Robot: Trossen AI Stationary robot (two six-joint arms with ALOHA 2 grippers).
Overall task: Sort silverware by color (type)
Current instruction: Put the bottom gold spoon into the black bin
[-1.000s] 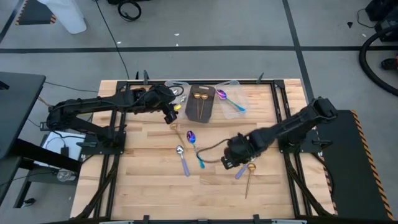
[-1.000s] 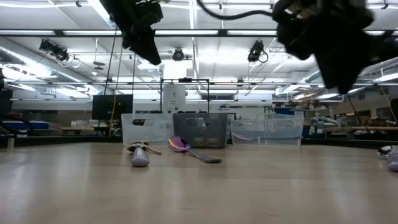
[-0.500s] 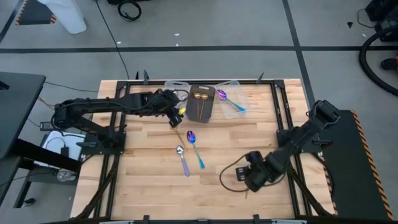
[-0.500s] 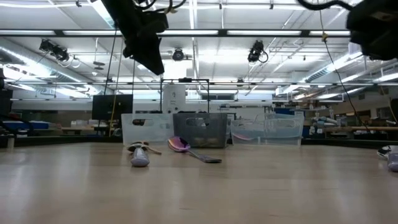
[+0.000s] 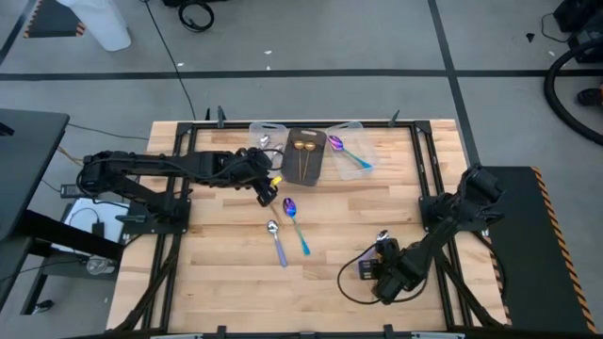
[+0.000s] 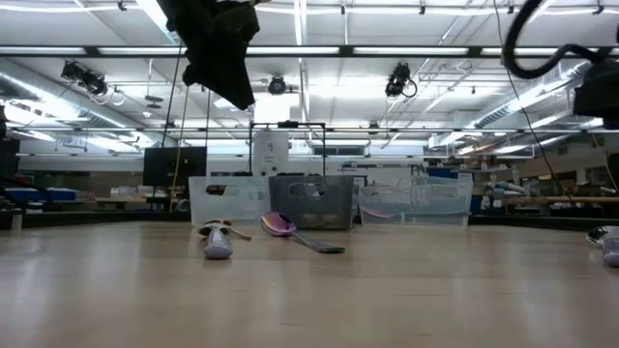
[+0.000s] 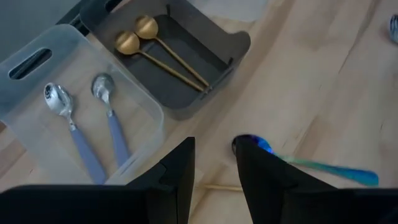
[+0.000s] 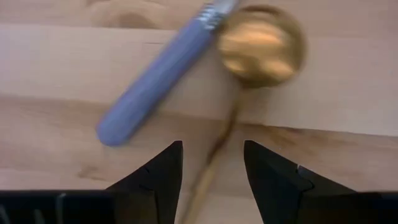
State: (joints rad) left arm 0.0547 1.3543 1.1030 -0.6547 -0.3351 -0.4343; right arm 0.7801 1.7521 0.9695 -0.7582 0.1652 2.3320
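My left gripper (image 5: 268,191) (image 7: 214,165) hangs open above the table in front of the bins; a thin gold handle (image 7: 214,186) shows between its fingers, and the purple bowl of a teal-handled spoon (image 7: 250,145) (image 5: 295,221) lies beside one of them. A lavender-handled spoon (image 5: 277,243) lies flat nearby. My right gripper (image 5: 382,259) (image 8: 211,155) is open over a gold spoon (image 8: 260,43), whose handle runs between its fingers. A lavender-handled spoon (image 8: 155,87) lies beside that gold one. In the low view my left gripper (image 6: 218,58) is well above the table.
Three bins stand at the far edge. The clear left one (image 5: 263,135) holds two lavender-handled spoons (image 7: 84,134). The dark middle one (image 5: 317,174) holds two gold spoons (image 7: 161,53). The clear right one (image 5: 363,146) holds a teal-handled spoon (image 5: 347,153). Bare wood lies left and near.
My right gripper has swung from the table's middle toward the near right edge and now hangs over the gold and lavender spoons there. My left gripper has crept toward the near edge and a little right, closer to the teal-handled spoon. No spoon has moved.
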